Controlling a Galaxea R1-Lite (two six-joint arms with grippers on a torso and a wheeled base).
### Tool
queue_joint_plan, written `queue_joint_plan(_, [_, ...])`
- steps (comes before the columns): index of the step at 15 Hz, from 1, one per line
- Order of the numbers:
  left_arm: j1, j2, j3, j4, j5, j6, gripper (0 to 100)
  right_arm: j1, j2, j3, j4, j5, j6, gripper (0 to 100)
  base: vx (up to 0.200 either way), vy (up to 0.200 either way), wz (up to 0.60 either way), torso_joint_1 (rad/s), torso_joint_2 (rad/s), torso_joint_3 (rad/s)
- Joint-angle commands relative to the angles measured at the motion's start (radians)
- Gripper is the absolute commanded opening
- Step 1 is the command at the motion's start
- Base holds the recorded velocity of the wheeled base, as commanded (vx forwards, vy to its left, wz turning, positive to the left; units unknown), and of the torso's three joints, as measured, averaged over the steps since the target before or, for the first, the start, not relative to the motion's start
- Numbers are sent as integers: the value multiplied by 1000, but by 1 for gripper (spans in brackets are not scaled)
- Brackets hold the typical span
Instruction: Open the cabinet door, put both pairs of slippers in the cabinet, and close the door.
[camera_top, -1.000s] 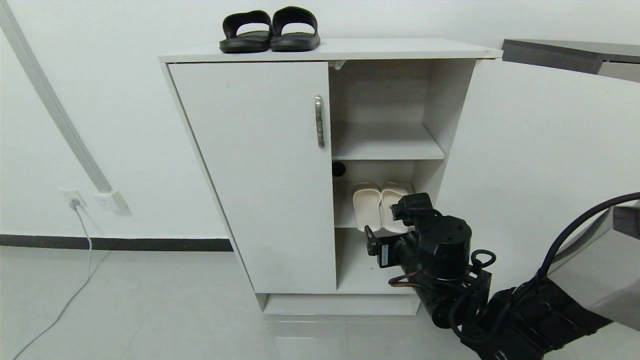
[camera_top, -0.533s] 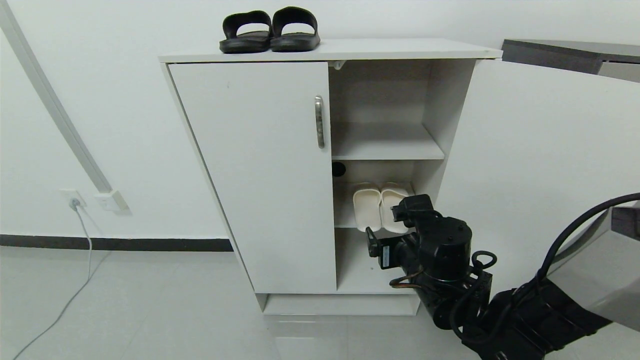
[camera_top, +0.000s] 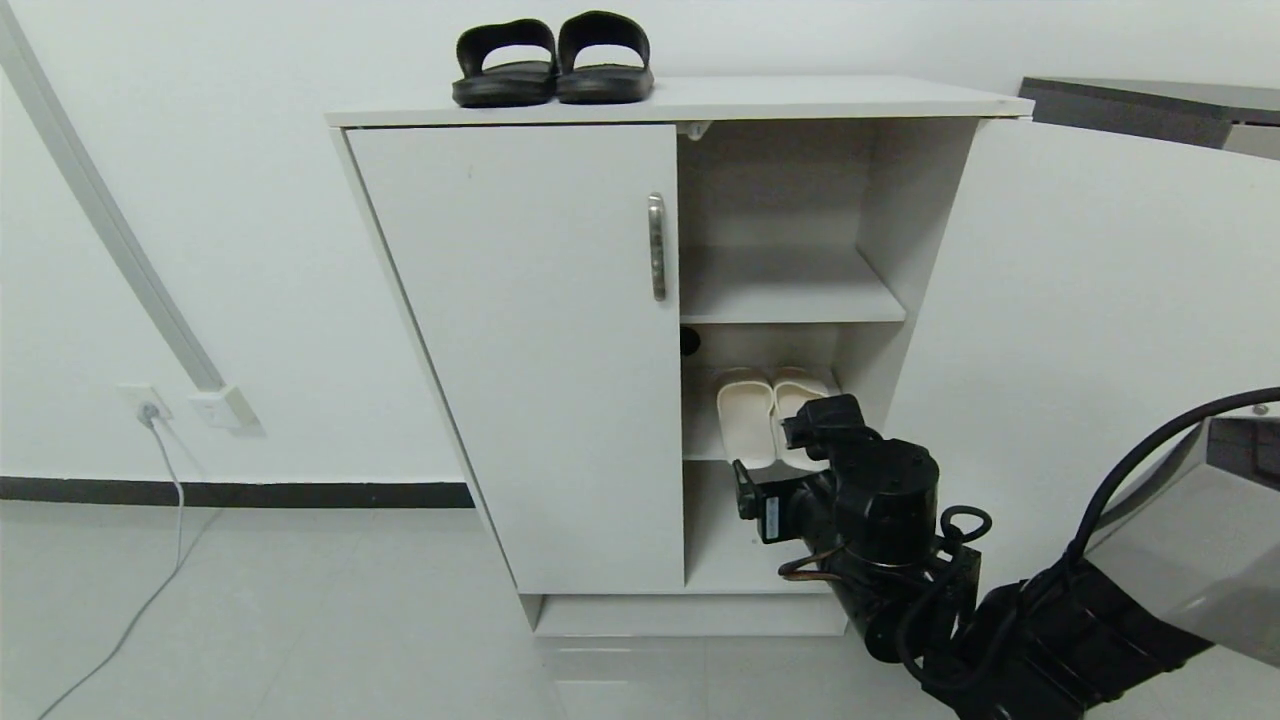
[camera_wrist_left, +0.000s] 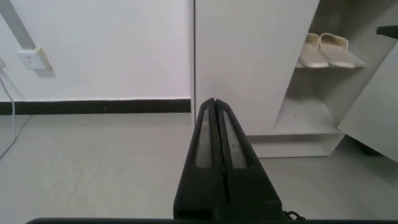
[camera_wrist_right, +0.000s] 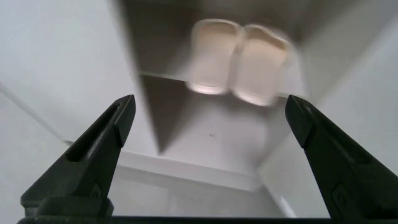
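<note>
Cream foam, one pair: the two cream slippers (camera_top: 745, 425) (camera_wrist_left: 326, 50) (camera_wrist_right: 239, 56) lay side by side on the middle shelf (camera_top: 700, 440) of the cabinet (camera_top: 690, 100), toes pointing inward. A second pair, the two black slippers (camera_top: 600, 85), stood together on the cabinet's top, toward its left end. So I counted two pairs, one inside and one outside.

My right gripper (camera_top: 780, 450) (camera_wrist_right: 208, 102) hung in front of the open right half, just below and before the cream pair, with its fingers spread wide and nothing between them. My left gripper (camera_wrist_left: 214, 102) was low and out in front of the cabinet's left edge, its fingers pressed together on nothing.

Against the frames of a second earlier, the whole head view had slid a little, which was the camera and not the furniture. Both pairs kept their places, and my right gripper stayed before the same opening.

The cabinet had two doors. The left door (camera_top: 540, 350) was closed, with one metal handle (camera_top: 656, 247) at its inner edge. The right door (camera_top: 1080, 320) was swung wide open toward me. Behind it I saw three compartments: the upper shelf (camera_top: 790, 285) was bare, the middle one held the cream pair, and the bottom compartment (camera_top: 720, 560) was bare. The cabinet stood on a grey tiled floor (camera_top: 250, 620) against a white wall.
</note>
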Motion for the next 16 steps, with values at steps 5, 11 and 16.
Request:
queue_joint_plan(5, [0, 1, 0, 0, 1, -1, 0, -8, 4, 8, -3, 2, 1, 100, 0, 200, 0, 0, 5, 2])
queue_joint_plan(11, [0, 1, 0, 0, 1, -1, 0, -17, 11, 32, -102, 11, -9, 100, 0, 100, 0, 1, 1, 1])
queue_joint_plan(16, [0, 1, 0, -1, -1, -1, 0, -34, 11, 89, -208, 103, -89, 100, 0, 0, 0, 0, 0, 0])
